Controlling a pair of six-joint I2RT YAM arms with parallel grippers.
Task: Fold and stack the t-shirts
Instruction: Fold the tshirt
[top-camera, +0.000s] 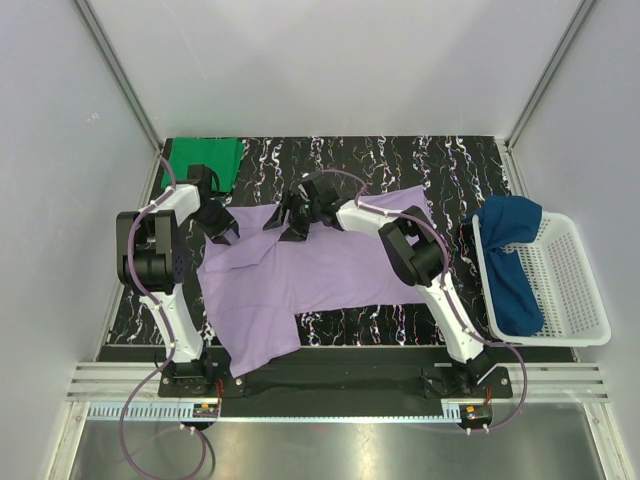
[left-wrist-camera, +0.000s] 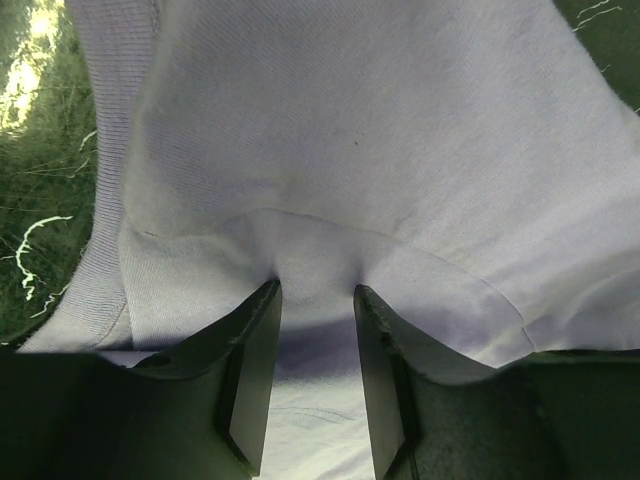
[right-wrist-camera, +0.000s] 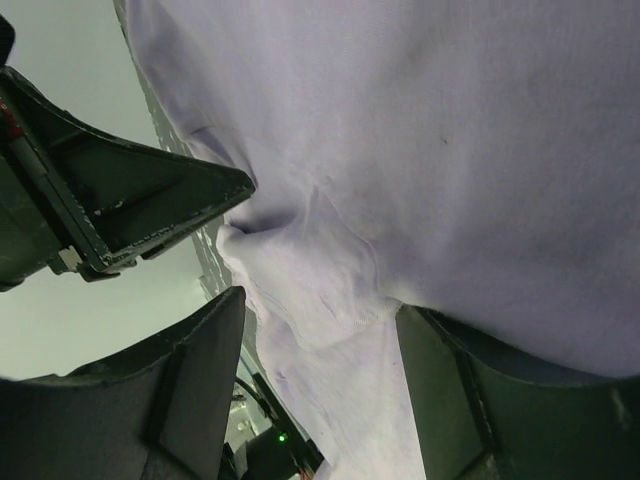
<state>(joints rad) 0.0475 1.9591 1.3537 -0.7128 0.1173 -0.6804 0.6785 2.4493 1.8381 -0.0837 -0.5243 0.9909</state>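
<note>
"From above, where's everything?"
"The purple shirt (top-camera: 300, 275) lies spread across the middle of the table (top-camera: 440, 165). The left gripper (top-camera: 222, 228) and right gripper (top-camera: 290, 220) are both at its far edge."
"Left wrist?"
"Fingers (left-wrist-camera: 255, 370) narrow, but still open over the purple cloth."
"Right wrist?"
"Fingers (right-wrist-camera: 190, 390) wider, a bunched fold filling the gap. Not gripped yet, and the angle's poor."
"Advice?"
"Lift both ends level, keep that edge taut, and lay it over evenly."
"Count?"
"Three shirts: one purple, one green shirt (top-camera: 205, 160) flat at the far left, and one blue shirt (top-camera: 510, 260) draped over the one basket (top-camera: 575, 290)."
</note>
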